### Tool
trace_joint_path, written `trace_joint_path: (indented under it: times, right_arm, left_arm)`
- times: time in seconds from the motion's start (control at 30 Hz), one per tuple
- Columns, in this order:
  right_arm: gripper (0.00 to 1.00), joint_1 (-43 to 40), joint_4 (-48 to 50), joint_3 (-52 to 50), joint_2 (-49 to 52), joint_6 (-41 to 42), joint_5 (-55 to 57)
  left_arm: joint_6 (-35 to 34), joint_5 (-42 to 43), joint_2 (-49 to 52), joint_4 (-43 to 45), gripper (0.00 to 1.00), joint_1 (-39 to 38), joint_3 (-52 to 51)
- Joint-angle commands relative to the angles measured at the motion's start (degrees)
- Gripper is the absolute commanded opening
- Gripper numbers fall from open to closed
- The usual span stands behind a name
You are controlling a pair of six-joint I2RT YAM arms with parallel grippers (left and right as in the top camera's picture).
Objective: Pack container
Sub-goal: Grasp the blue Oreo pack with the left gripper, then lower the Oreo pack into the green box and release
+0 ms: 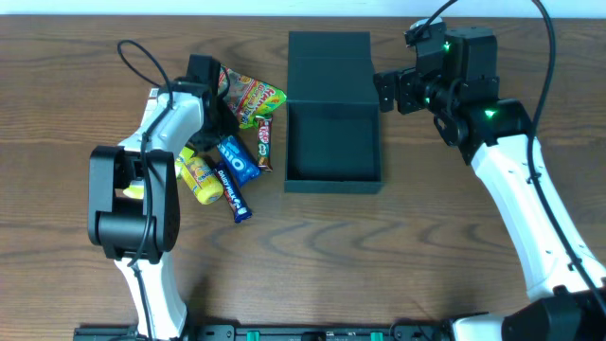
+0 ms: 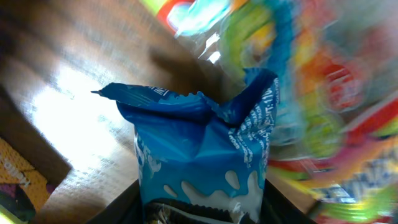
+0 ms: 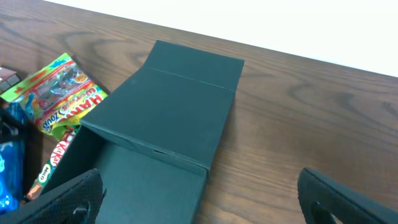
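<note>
The container [image 1: 333,178] is a dark teal box in the middle of the table, open, with its flap lid [image 1: 329,64] lying flat behind it; no snack shows inside. It also shows in the right wrist view [image 3: 155,180]. My left gripper [image 1: 222,130] is among the snack packs left of the box. In the left wrist view its jaws [image 2: 202,210] sit on both sides of a blue Oreo pack [image 2: 199,143], also in the overhead view [image 1: 240,161]. My right gripper [image 1: 386,92] is wide open and empty over the box's far right corner, jaws [image 3: 205,202] apart.
Left of the box lie a colourful Haribo bag [image 1: 252,95], a red-brown bar [image 1: 264,142], a yellow pack [image 1: 199,176] and a dark blue bar [image 1: 233,195]. The Haribo bag shows in the right wrist view [image 3: 59,93].
</note>
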Motion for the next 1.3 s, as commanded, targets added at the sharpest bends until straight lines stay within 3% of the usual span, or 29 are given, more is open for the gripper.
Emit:
trace_joint_path:
  times: [0.0,0.2,0.27,0.37,0.77,1.27]
  right_arm:
    - [0.99,-1.01,0.11,-0.04,0.31,2.54,1.73]
    - [0.99,-5.42,0.11,-0.04,0.31,8.55,1.81]
    - [0.99,-6.97,0.09,-0.04,0.31,10.03,1.79]
    - [0.99,-8.72,0.07,-0.04,0.31,10.45,1.4]
    - [0.99,-12.0,-0.42,-0.04,0.31,10.91,1.4]
    - [0.99,-12.5,-0.72,-0.04,0.31,10.84,1.42]
  left_arm:
    - [2.29,-1.97,0.42,-2.43,0.39,0.24,5.7]
    - [2.89,-3.56,0.39,-11.56,0.3,0.07,15.61]
    - [7.28,-3.19,0.33,-12.61,0.29,-0.52,18.8]
    - [14.05,-2.97,0.31,-12.76,0.28,-2.73,23.37]
    - [22.47,0.09,0.37,-6.58,0.27,-15.61,28.26]
    - [20.0,7.17,5.31,-10.03,0.28,-20.2,28.24]
